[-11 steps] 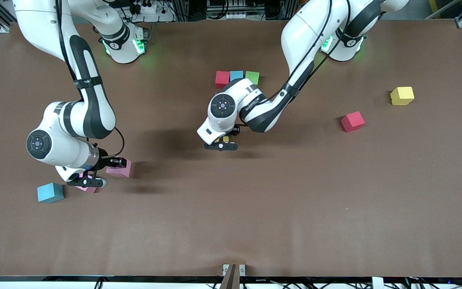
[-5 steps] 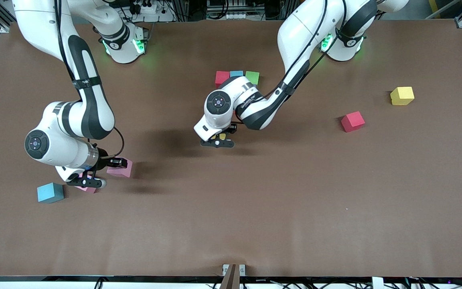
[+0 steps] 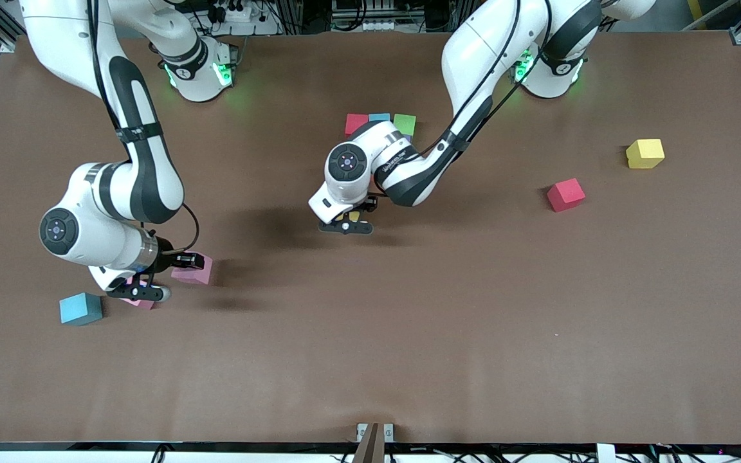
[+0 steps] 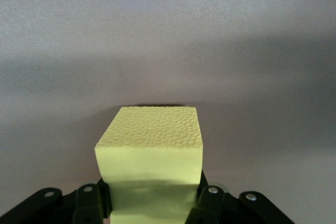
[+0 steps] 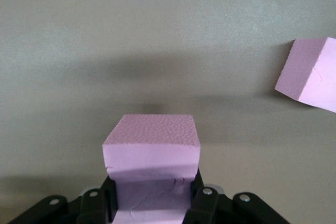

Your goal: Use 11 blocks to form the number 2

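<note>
On the brown tabletop [image 3: 473, 308] the figure is partly built, by my reading: a short row of red block [image 3: 356, 122], light blue block [image 3: 379, 117] and green block [image 3: 404, 123], with at least a purple block beside the green one, sits touching edge to edge near the arms' bases, partly covered by the left arm, so most of the eleven are yet to be laid. The left pincer [image 3: 345, 226] hangs over bare tabletop just nearer the camera than that row, pinching a yellow block [image 4: 151, 153] between its fingers. The right pincer [image 3: 139, 292] is raised at the right arm's end of the tabletop, clamped on a pink block [image 5: 151, 153], with a second pink block [image 3: 193, 270] just beside it and a loose light blue block [image 3: 80, 308] close on its outer side. A loose red block [image 3: 565, 194] and a second yellow block [image 3: 644, 153] lie well apart from both pincers, toward the left arm's end. Compared with a second ago, the left pincer and its yellow block have drifted toward the row, while the right pincer has not shifted.
</note>
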Robot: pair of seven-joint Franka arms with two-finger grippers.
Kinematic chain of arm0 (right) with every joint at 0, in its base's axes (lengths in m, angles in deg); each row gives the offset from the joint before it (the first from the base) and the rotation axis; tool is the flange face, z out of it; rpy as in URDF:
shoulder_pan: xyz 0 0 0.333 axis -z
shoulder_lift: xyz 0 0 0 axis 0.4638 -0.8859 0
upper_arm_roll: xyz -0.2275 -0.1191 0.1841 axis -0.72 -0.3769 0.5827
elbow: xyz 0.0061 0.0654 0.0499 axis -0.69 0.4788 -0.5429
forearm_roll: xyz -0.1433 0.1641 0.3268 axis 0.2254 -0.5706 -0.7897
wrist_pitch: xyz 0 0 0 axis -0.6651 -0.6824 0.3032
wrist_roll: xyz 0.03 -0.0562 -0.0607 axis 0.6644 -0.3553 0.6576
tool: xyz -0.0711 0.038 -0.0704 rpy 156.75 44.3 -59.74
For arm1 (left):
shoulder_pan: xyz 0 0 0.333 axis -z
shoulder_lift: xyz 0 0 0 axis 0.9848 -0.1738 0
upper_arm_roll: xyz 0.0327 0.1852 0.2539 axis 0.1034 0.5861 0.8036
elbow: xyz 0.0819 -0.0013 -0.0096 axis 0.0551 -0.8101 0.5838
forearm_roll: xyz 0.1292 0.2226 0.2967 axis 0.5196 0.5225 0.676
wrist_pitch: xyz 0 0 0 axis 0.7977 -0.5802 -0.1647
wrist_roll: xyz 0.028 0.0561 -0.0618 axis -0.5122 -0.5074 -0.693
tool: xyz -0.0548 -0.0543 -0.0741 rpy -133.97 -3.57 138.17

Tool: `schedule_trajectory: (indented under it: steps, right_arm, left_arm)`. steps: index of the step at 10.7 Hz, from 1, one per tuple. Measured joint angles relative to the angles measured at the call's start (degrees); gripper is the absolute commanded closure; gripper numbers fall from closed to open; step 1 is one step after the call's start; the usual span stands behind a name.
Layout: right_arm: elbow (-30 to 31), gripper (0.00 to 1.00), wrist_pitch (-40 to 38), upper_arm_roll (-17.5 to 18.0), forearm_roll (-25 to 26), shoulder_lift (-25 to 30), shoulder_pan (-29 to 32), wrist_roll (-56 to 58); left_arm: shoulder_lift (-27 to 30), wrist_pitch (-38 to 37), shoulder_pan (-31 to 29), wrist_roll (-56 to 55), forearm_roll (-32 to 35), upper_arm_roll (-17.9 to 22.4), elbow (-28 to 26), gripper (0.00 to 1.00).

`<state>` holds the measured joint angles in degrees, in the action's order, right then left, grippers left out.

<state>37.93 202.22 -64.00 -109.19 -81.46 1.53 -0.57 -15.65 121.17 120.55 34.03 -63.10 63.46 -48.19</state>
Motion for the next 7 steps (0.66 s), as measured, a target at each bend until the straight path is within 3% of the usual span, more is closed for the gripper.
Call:
schedule_trajectory:
  steps: [3,5,7]
  right_arm:
    - [0.0,0.73,0.0,0.11,-0.05,0.0,-0.08,0.0]
    - [-0.03,0.74,0.0,0.11,-0.06,0.0,-0.09,0.0]
    - [-0.19,0.74,-0.01,0.11,-0.07,0.0,-0.08,0.0]
  left_arm:
    - [-0.32,0.09,0.26,0.0,0.0,0.04,0.0,0.83]
    - [-0.51,0.18,0.26,0.0,0.0,0.1,0.0,0.67]
    - [-0.53,0.36,0.26,0.0,0.0,0.12,0.0,0.6]
